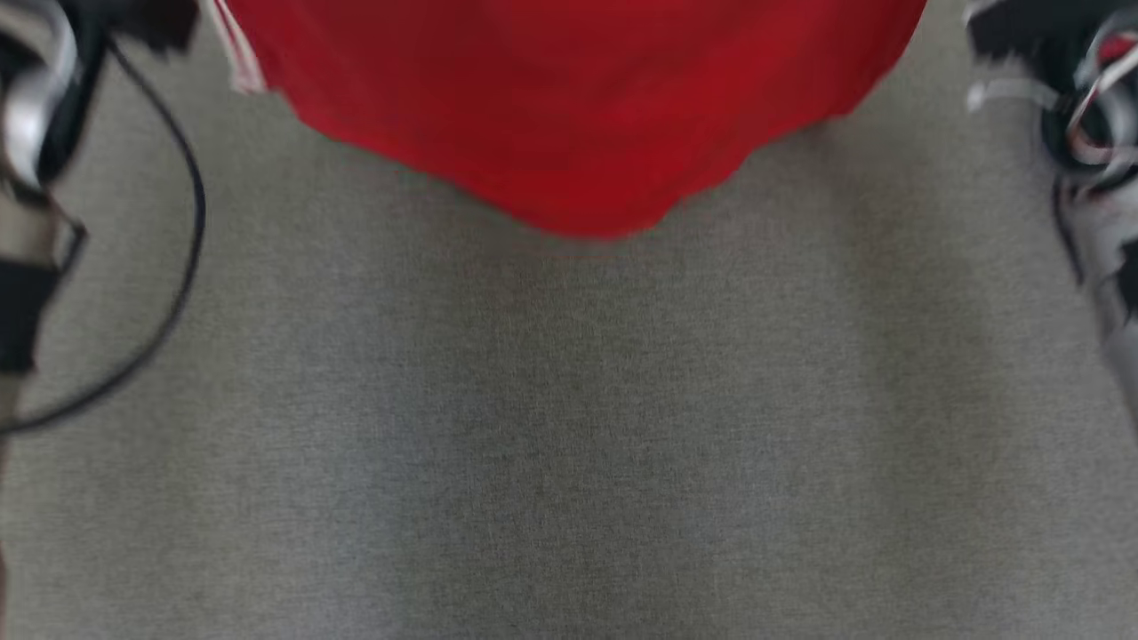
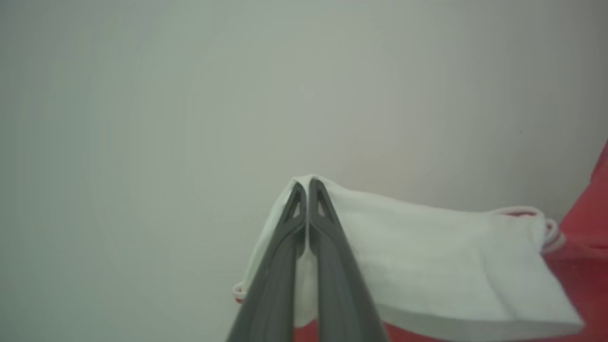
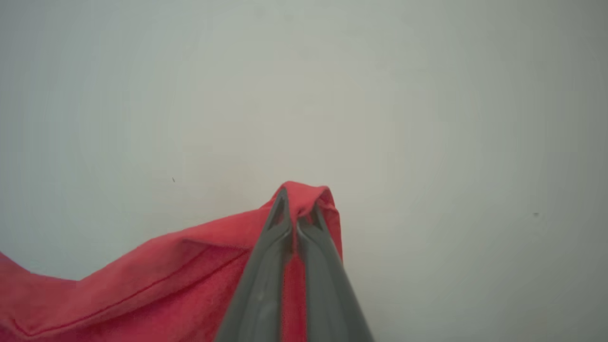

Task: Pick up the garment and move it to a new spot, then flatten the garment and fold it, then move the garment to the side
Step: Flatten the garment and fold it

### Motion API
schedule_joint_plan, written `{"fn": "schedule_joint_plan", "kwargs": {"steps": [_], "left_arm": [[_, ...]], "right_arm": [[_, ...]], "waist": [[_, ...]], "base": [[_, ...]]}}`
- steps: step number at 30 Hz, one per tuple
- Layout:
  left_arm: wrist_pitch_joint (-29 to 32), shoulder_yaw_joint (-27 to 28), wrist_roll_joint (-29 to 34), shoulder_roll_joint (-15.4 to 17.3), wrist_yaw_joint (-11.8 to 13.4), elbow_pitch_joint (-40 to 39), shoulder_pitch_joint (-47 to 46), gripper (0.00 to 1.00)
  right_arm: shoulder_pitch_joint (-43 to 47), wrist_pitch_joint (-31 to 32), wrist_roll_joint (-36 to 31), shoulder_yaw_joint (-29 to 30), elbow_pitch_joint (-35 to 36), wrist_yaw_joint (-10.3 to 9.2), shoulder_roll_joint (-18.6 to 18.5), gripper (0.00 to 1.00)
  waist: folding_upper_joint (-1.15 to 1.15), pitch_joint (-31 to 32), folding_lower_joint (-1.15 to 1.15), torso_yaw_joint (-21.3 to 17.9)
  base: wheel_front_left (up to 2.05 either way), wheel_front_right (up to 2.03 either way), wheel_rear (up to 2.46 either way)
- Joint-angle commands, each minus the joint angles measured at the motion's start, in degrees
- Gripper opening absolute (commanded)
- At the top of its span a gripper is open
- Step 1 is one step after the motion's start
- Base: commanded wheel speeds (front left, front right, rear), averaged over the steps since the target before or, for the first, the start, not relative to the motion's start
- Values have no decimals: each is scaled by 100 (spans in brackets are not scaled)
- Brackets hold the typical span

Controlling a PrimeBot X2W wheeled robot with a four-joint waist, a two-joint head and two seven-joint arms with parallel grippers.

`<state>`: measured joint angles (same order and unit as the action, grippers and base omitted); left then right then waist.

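The garment (image 1: 569, 107) is red with white stripes at its left edge. It hangs spread across the top of the head view, its lower edge sagging above the grey table (image 1: 569, 444). In the left wrist view my left gripper (image 2: 308, 183) is shut on a white panel of the garment (image 2: 427, 256), with red cloth at the right. The right wrist view shows my right gripper (image 3: 297, 199) shut on a bunched red corner of the garment (image 3: 142, 280). Both wrist views look toward a pale blank wall. The head view is blurred.
Blurred parts of my left arm (image 1: 36, 133) and right arm (image 1: 1093, 124) stand at the upper corners of the head view. A black cable (image 1: 191, 222) loops over the table's left side. Grey cloth covers the table below the garment.
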<state>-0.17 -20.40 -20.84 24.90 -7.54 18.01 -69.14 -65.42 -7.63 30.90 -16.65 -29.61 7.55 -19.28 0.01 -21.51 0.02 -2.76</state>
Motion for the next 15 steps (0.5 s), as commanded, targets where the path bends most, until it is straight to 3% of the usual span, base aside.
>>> {"fn": "schedule_joint_plan", "kwargs": {"steps": [1,15], "left_arm": [[4,-128,-33,75,11,159,-619,0],[-15,-1049,-135,51,11,1844,-4057,0]], "right_arm": [[-486,101,-102,-60,-141,-16,-69,0],[-3565,620,119,-110,-1476,-16,-82,0]], "waist": [[-1,-1008,-2,-98],[-1,-1656,-2,-90]], "base": [[0,0,0],[0,0,0]]}}
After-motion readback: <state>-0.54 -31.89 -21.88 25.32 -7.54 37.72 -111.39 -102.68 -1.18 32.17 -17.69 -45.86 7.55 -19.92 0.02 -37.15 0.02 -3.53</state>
